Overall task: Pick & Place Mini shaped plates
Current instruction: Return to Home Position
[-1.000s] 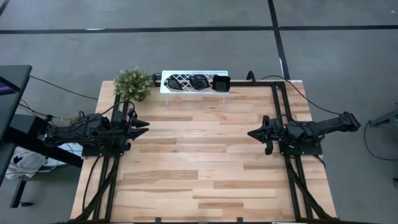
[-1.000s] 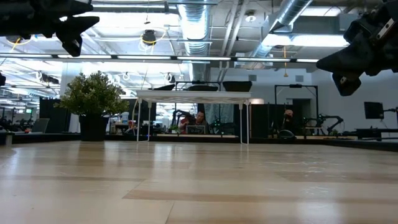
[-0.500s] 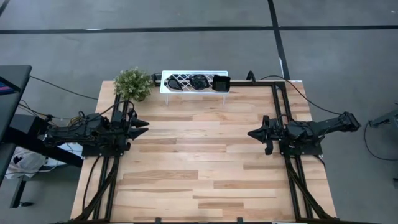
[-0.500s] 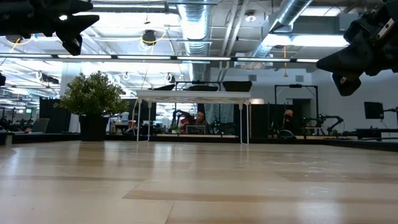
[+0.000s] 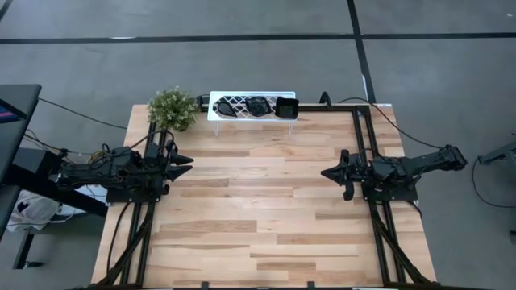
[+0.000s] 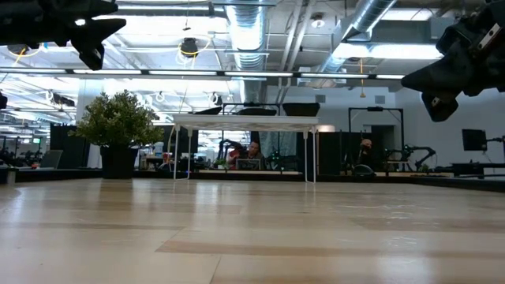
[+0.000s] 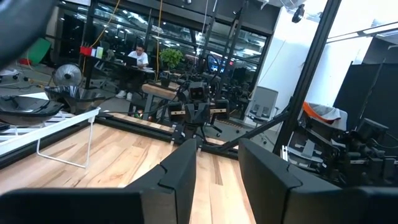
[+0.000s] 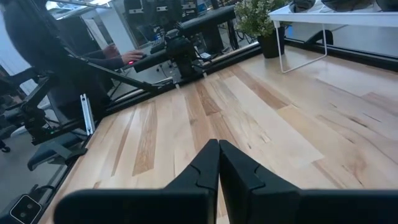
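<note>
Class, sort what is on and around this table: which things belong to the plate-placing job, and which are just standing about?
Part of the job:
- black mini plates, in three groups on the white rack
- left gripper, open, and right gripper, shut, both above the table, holding nothing

Just standing about:
- potted plant
- person in the room behind

From above we look straight down on the whole table (image 5: 258, 201); at tabletop height we look level toward the far white rack (image 6: 245, 121), which both inward-facing wrist cameras also catch
</note>
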